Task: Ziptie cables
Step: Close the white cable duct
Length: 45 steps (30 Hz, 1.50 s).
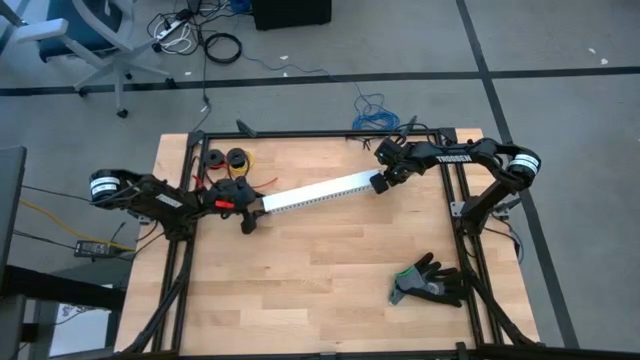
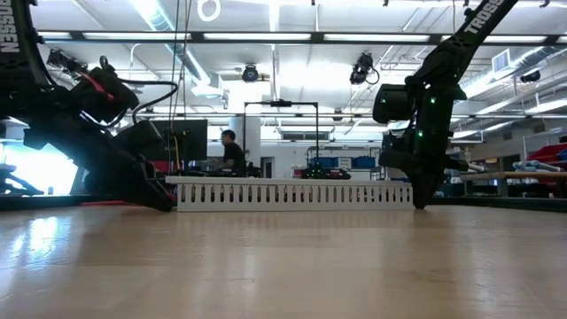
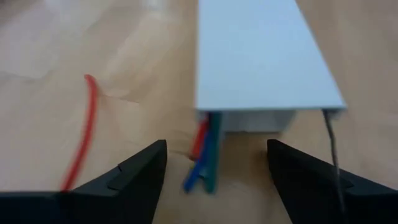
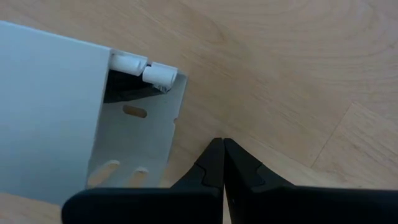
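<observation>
Presently I see the left gripper (image 3: 214, 171) spread wide just before the white duct's (image 1: 320, 189) near end, where the cables (image 3: 205, 155) protrude. The right gripper (image 4: 222, 163) is pressed together beside the duct's far end; bare table (image 1: 330, 280) lies alongside.

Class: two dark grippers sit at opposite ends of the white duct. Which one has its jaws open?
The left gripper, at the duct end where coloured cables poke out. The right gripper, at the other end, has its jaws pressed together.

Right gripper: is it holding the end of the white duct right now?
No: in the right wrist view the right gripper is shut on nothing, its tips on bare table just beside the white duct.
</observation>
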Available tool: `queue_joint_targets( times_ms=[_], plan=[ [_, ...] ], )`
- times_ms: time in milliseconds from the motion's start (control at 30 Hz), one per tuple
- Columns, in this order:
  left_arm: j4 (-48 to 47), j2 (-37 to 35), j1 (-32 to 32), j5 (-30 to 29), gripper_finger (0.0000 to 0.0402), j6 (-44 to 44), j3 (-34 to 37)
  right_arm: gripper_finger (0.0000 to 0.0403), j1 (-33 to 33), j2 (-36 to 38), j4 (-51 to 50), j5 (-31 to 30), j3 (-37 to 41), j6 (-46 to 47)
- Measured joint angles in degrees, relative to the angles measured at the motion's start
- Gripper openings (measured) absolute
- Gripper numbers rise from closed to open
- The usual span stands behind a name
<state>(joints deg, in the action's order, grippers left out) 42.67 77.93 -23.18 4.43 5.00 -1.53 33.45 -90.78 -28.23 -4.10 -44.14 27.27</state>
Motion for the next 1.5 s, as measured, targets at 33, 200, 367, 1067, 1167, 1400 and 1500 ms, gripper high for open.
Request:
queue_joint_targets(
  times_ms=[33, 200, 367, 1067, 1167, 1400, 1500],
  plan=[
    [-0.3, -0.4, -0.1, -0.6, 0.0285, 0.2, -0.3, 0.0000, 0.0, 0.0, 0.0, 0.0, 0.0, 0.0],
    [-1.9, -5.1, -0.1, -0.7, 0.0284, 0.8, -0.8, 0.0000, 0.0, 0.0, 0.0, -0.1, 0.0, 0.0],
    [-11.7, -14.1, -0.1, -0.5, 0.0284, 0.1, -0.8, 0.0000, 0.0, 0.0, -0.1, -0.2, 0.0, -0.5],
    [-57.3, -28.8, -0.1, -0.6, 0.0197, -3.7, -20.7, 0.0000, 0.0, 0.0, 0.1, -0.2, 0.0, -0.5],
    [-60.9, -28.0, -0.1, -2.4, 0.0130, -6.1, -22.9, 0.0000, 0.0, 0.0, 0.1, -0.2, 0.0, -0.8],
    [-66.9, -25.0, -0.1, -2.8, 0.0009, -12.5, -23.6, 0.0000, 0.0, 0.0, 0.3, -0.2, 0.0, -0.9],
    [-67.8, -21.5, -0.1, -2.7, 0.0008, -15.2, -23.6, 0.0000, 0.0, 0.0, 0.4, -0.2, 0.0, -1.4]
  ],
)
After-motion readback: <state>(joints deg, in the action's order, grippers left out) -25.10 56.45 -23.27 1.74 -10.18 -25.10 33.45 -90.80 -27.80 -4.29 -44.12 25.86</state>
